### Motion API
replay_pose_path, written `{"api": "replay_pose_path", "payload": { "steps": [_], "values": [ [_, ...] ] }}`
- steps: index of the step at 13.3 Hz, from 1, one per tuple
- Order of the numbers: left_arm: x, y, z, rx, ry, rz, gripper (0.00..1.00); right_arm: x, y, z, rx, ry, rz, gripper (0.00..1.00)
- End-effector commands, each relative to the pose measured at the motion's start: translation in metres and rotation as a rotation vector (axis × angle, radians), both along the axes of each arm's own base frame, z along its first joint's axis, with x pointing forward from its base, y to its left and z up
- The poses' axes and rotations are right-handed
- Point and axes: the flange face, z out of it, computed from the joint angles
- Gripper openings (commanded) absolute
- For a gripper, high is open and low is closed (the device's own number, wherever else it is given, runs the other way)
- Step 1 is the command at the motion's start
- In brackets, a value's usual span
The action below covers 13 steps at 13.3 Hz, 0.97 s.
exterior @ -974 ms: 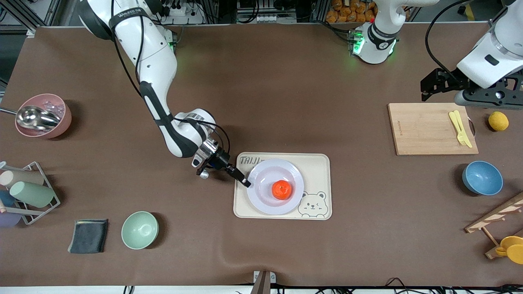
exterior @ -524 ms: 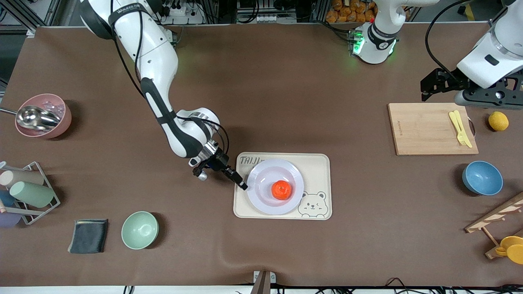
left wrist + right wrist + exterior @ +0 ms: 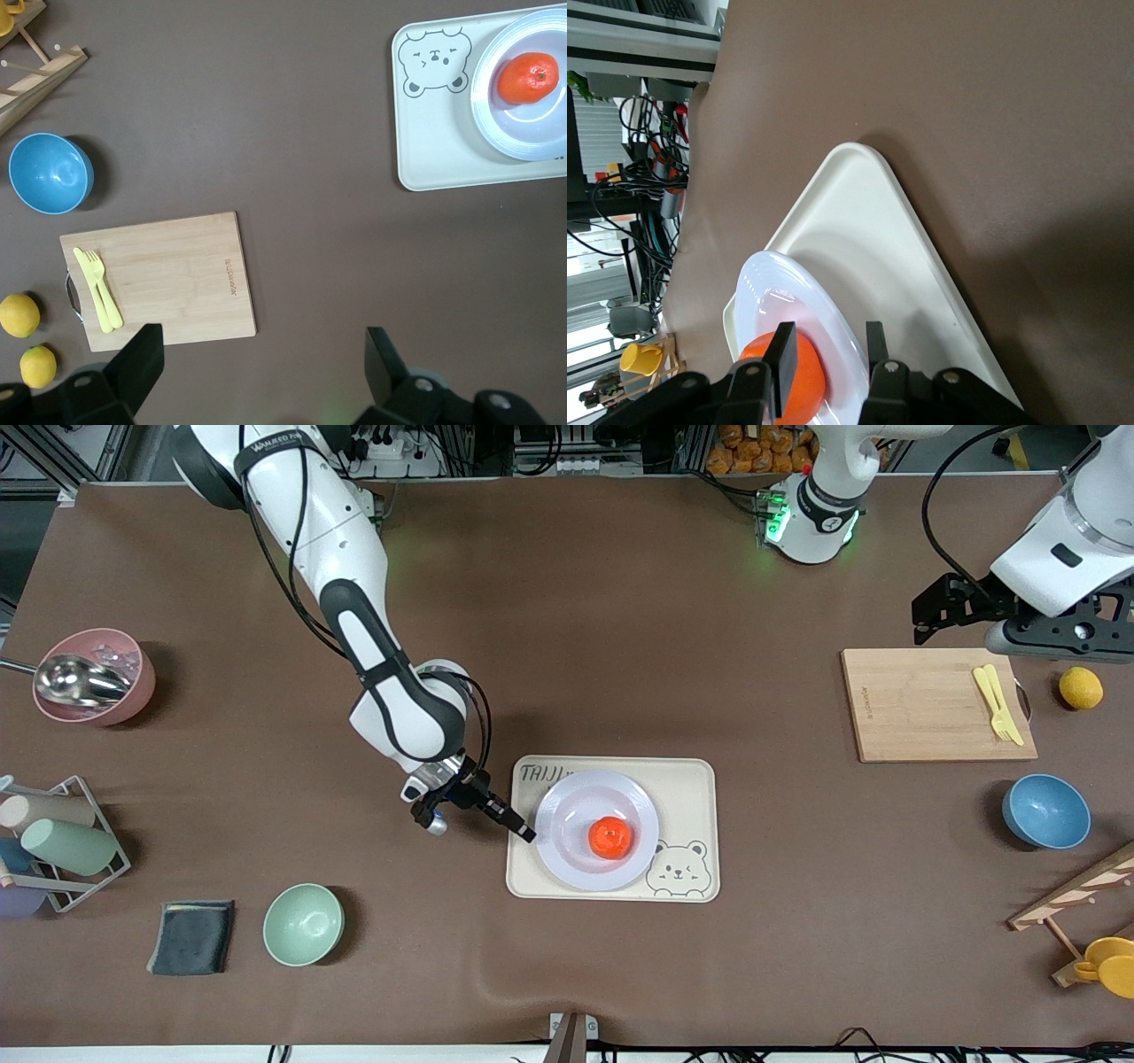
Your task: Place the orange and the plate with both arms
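Note:
The white plate lies on the cream bear-printed tray with the orange in its sunken centre. My right gripper is low at the plate's rim on the side toward the right arm's end of the table. In the right wrist view the gripper is open, its fingers straddle the plate's rim, and the orange is just past them. My left gripper waits, open and empty, above the table near the cutting board; the left wrist view shows the orange on the plate.
A wooden cutting board with a yellow fork, a yellow fruit and a blue bowl are at the left arm's end. A green bowl, dark cloth, cup rack and pink bowl are at the right arm's end.
My right arm's wrist has swung over and its gripper has shifted slightly along the plate's rim toward the front camera. Plate, orange and left arm have not moved.

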Motion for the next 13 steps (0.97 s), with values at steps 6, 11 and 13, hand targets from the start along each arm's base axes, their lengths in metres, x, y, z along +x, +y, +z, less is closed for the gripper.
{"api": "replay_pose_path", "payload": {
  "steps": [6,11,13],
  "values": [
    [-0.002,-0.001,0.005,-0.027,-0.003,-0.003,1.0,0.048,-0.048,0.033,0.016,0.101,0.135,0.5],
    [-0.001,0.0,0.004,-0.026,-0.001,-0.001,1.0,0.08,-0.109,0.068,-0.006,0.211,0.235,0.84],
    [-0.001,0.0,0.004,-0.026,-0.001,-0.001,1.0,0.096,-0.155,0.086,-0.041,0.227,0.317,1.0]
  ]
}}
